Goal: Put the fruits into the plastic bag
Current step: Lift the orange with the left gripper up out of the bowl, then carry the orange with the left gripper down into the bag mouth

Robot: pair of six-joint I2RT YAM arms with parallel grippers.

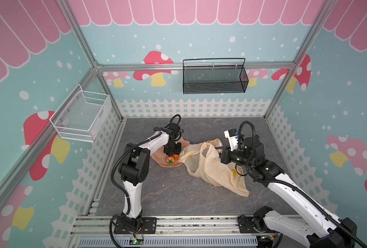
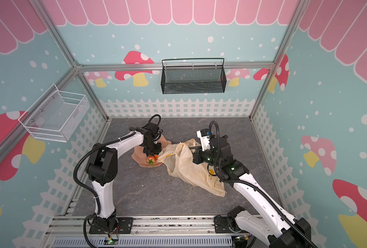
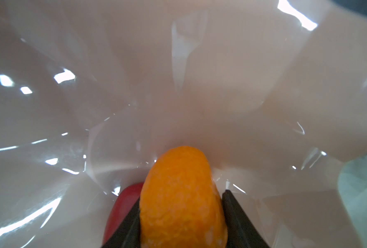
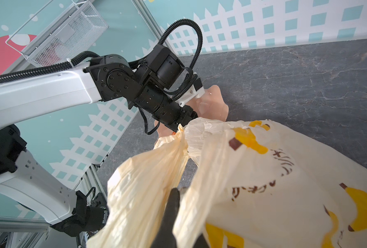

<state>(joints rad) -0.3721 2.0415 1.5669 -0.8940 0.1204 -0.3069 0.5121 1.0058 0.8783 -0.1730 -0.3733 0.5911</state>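
Orange [image 3: 181, 199] sits gripped lengthwise in left pincer [image 3: 182, 196]; right pincer [image 4: 175, 193] pinches plastic bag [image 4: 264, 171].

Lab cell: aluminium frame [image 1: 118, 67], mushroom backdrop [image 1: 156, 58]

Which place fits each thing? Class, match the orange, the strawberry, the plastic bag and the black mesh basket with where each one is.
Things:
1 orange
2 strawberry
3 plastic bag
4 black mesh basket

Places:
A hung on the back wall
B lying on the pink dish
C between the fingers of the left tool
D gripped by the right tool

Pairs: 1-C; 2-B; 3-D; 4-A
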